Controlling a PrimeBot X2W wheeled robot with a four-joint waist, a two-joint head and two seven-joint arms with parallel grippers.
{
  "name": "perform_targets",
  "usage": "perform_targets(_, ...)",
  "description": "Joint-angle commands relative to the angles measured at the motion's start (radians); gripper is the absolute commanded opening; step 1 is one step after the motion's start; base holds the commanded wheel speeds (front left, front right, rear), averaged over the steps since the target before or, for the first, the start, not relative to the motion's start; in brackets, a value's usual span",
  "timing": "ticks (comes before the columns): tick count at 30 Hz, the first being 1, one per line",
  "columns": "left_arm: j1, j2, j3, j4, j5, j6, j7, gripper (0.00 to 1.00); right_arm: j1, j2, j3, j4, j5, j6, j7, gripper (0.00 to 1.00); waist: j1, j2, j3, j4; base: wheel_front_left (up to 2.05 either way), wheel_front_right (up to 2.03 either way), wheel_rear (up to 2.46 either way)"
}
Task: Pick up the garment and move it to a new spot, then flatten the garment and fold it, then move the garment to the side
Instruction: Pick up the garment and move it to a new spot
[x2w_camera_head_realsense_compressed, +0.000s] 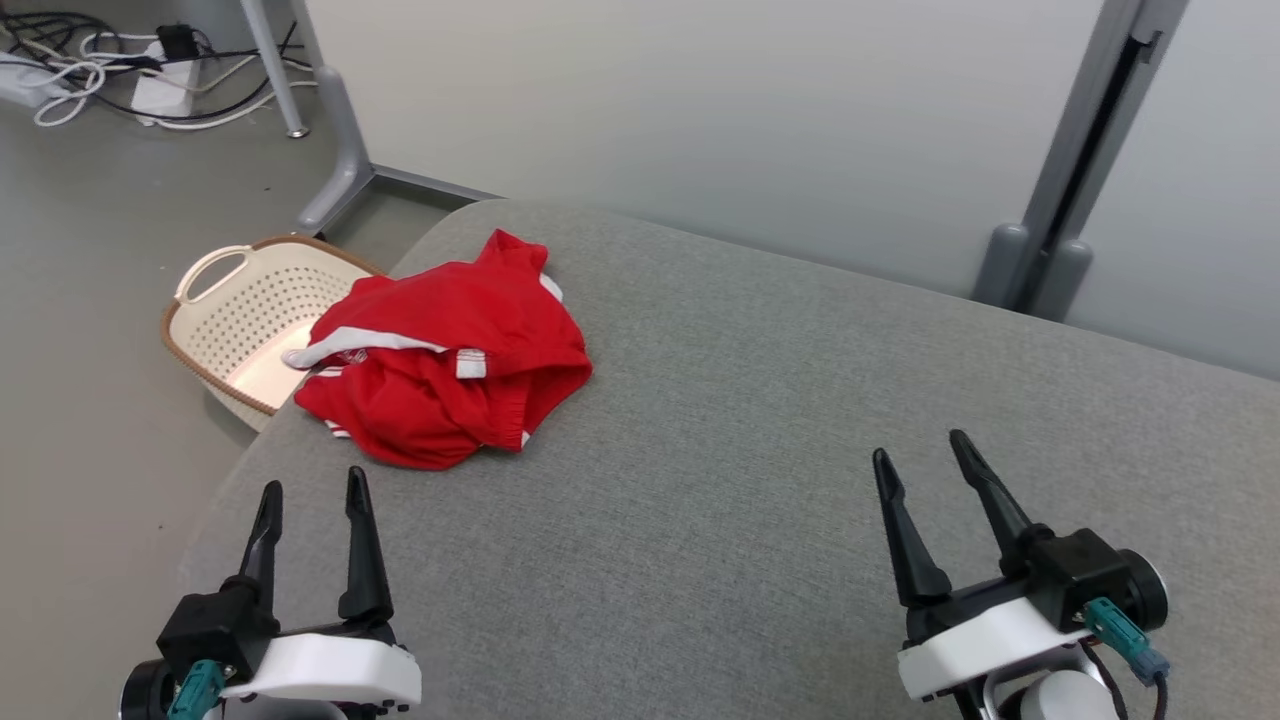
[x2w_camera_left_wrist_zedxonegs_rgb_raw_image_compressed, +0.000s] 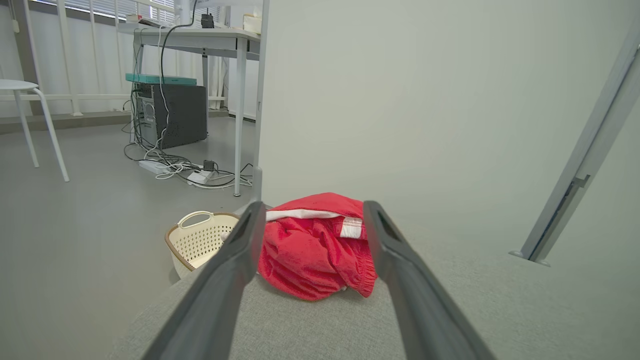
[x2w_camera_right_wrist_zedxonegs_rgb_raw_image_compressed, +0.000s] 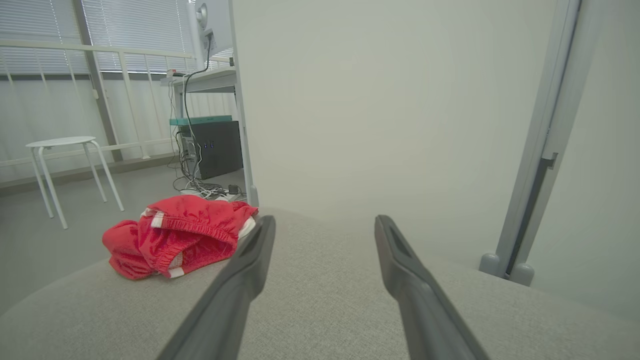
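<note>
Status: the garment (x2w_camera_head_realsense_compressed: 445, 350) is lying in a crumpled red heap at the upper left of the head view, on the far-left corner of the grey padded table (x2w_camera_head_realsense_compressed: 760, 470). 1 white sleeve end is poking out at the table's left edge, toward the perforated basket (x2w_camera_head_realsense_compressed: 205, 275) on the floor beside it. A small white tag (x2w_camera_head_realsense_compressed: 471, 364) is showing on top of the heap. The left gripper (x2w_camera_head_realsense_compressed: 313, 480) is hovering at lower left with its 2 fingers spread wide, holding nothing, pointing at the heap, near it but not touching. The right gripper (x2w_camera_head_realsense_compressed: 920, 445) is sitting at lower right, also wide and empty, well apart from the cloth. In the left wrist view the heap is sitting framed between the 2 fingers, so the left arm is looking like the natural one for the pick. Judgement: the step in hand is the 1st grab, with nothing done yet. To do it well, the left arm is going to need to come in low over the table, bite a thick raised fold near the top of the heap rather than a thin hem, and close fully before lifting. Risk: pushing instead of pinching is likely sending the cloth off the edge into the basket, so approaching from above is looking safer. The lift is needing enough height for the loose ends to clear the surface before carrying toward the open middle.
</note>
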Motion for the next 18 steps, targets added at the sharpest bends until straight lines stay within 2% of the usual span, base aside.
perform_targets(1, 0.009, 0.004, 0.015, -0.013, 0.002, 0.005, -0.002, 1.00, -0.014, -0.002, 0.014, 0.004, 0.006, 0.000, -0.001, 1.00, 0.0000, 0.0000, 0.002, 0.045, 0.00, 0.00, 0.00)
perform_targets(8, 0.032, 0.004, 0.064, -0.059, -0.017, 0.023, -0.002, 1.00, -0.071, -0.002, 0.102, 0.042, 0.011, 0.000, -0.001, 1.00, 0.0000, 0.0000, 0.030, 0.066, 0.00, 0.00, 0.00)
perform_targets(18, 0.037, 0.004, 0.078, -0.070, -0.022, 0.022, -0.002, 1.00, -0.085, -0.003, 0.105, 0.056, 0.025, 0.000, -0.001, 1.00, 0.0000, 0.0000, 0.028, 0.064, 0.00, 0.00, 0.00)
